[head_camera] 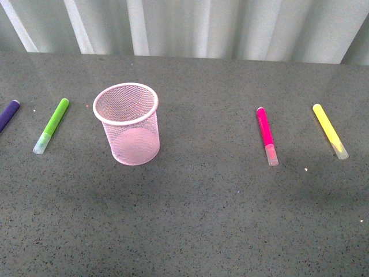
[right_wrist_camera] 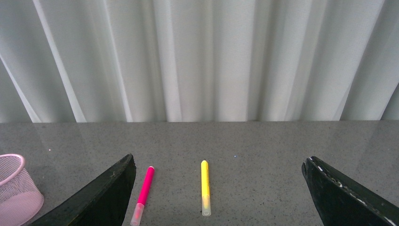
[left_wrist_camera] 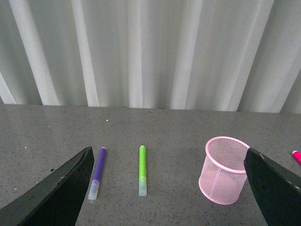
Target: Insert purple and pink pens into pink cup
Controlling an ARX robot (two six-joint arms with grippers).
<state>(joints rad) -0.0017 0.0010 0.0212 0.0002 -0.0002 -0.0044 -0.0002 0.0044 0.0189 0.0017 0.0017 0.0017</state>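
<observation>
Pink cup [head_camera: 127,124]: upright on grey table [head_camera: 202,219].
Left gripper [left_wrist_camera: 168,153]: nearer than cup, jaws wide, empty.
Right gripper [right_wrist_camera: 219,157]: jaws wide, empty.
Pink pen [head_camera: 267,137]: flat, well right of cup.
Purple pen [head_camera: 8,114]: flat, left of cup, past green marker [head_camera: 52,125].
</observation>
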